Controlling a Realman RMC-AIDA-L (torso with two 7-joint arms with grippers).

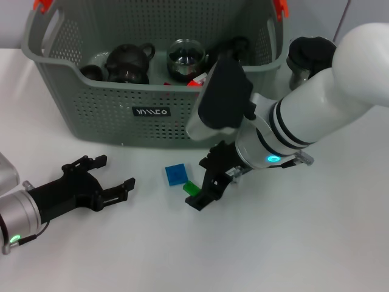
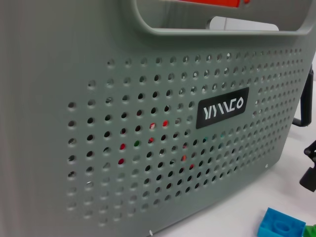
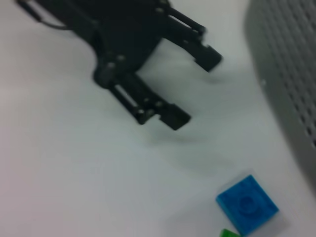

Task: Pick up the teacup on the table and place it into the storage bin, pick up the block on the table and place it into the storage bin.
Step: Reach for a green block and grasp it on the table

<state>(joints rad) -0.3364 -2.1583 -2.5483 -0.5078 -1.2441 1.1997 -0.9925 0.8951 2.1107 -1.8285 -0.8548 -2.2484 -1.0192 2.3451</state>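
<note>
Behind everything, the bin point(image 1: 115, 115) already holds dark teaware, so the teacup looks done. Right gripper point(image 1: 203, 196) is down at a green block point(image 1: 191, 188); its fingers are open. Left gripper point(image 1: 109, 182) lies spread, empty. Blue block point(image 1: 176, 174) remains on the table point(image 1: 292, 243).

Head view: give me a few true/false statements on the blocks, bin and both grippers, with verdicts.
1. The blue block lies on the table in front of the storage bin. True.
2. The right gripper is down at the green block. True.
3. The left gripper holds the blue block. False: it is open and empty, on the table apart from the block.
4. The storage bin is empty. False: a dark teapot and a glass cup sit inside.
5. The green block is already in the bin. False: it is on the table beside the blue block.
</note>
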